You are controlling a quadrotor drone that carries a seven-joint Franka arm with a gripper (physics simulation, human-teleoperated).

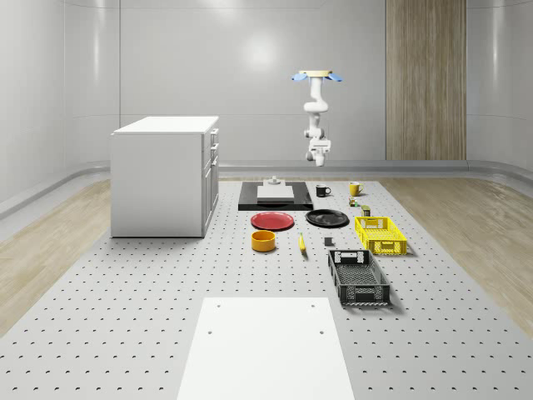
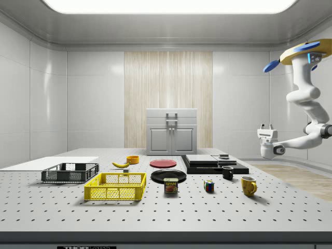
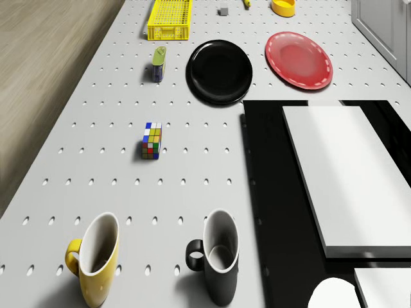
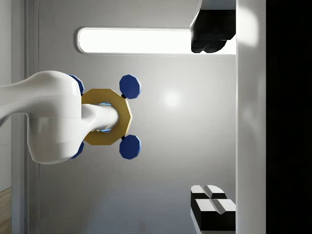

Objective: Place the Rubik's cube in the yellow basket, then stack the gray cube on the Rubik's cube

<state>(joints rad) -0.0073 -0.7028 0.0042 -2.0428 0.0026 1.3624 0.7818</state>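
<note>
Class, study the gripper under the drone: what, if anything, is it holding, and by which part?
Nothing is held. The gripper hangs in the air with open fingers, while the Rubik's cube lies untouched on the table.

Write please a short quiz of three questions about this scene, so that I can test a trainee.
1. True or false: the Rubik's cube lies in the yellow basket.
2. Which stands nearest the Rubik's cube? A) the can B) the red plate C) the orange bowl
3. The drone hovers high near the yellow mug's end of the table. Are the gripper's fingers open or shut?
Key: 1 false; 2 A; 3 open.
</note>
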